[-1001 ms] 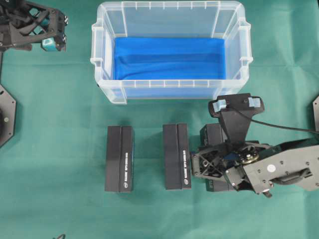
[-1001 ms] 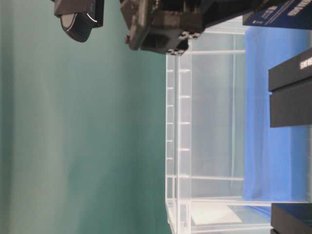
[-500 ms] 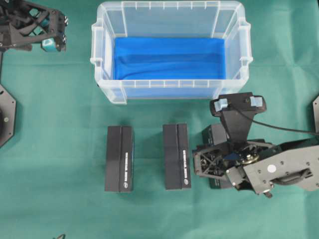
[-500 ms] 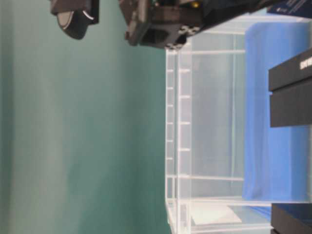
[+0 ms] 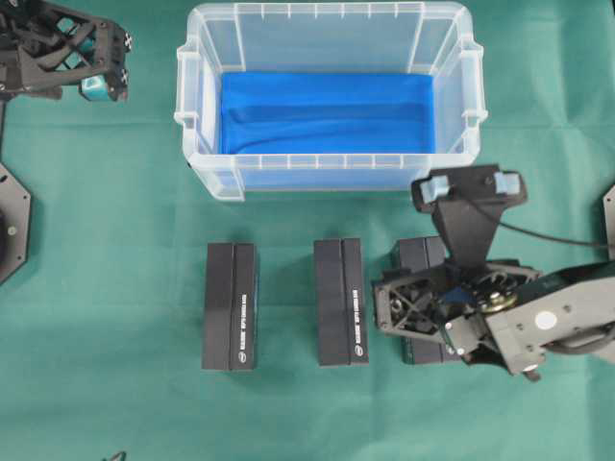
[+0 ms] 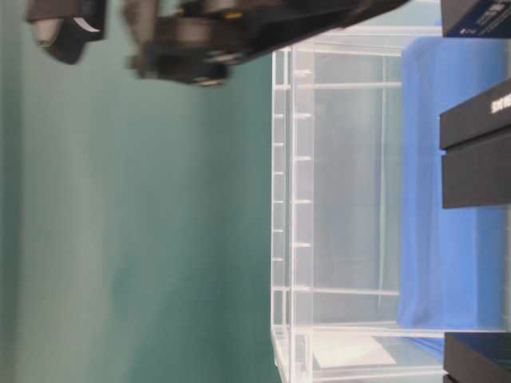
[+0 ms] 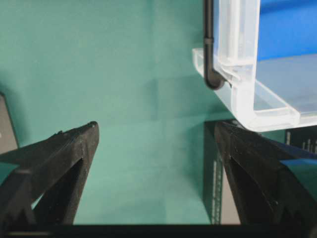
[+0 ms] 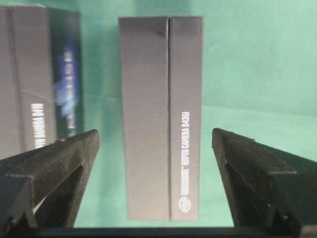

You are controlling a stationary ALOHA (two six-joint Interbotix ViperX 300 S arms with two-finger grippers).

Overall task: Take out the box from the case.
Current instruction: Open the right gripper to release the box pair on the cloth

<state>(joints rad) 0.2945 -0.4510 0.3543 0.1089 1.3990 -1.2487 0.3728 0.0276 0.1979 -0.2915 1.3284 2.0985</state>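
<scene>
The right claw (image 8: 156,186) is hanging wide open over a matte black rectangular box (image 8: 161,119); the left claw (image 7: 156,173) is gaping beside the clear, ribbed plastic case (image 5: 327,173).

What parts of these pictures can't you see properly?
- Third black box: in the overhead view the right gripper covers most of it.
- Left gripper: cut off by the overhead view's top-left edge.
- White print on the middle black box: too small to read overhead.
- Right arm: blurred in the table-level view.
</scene>
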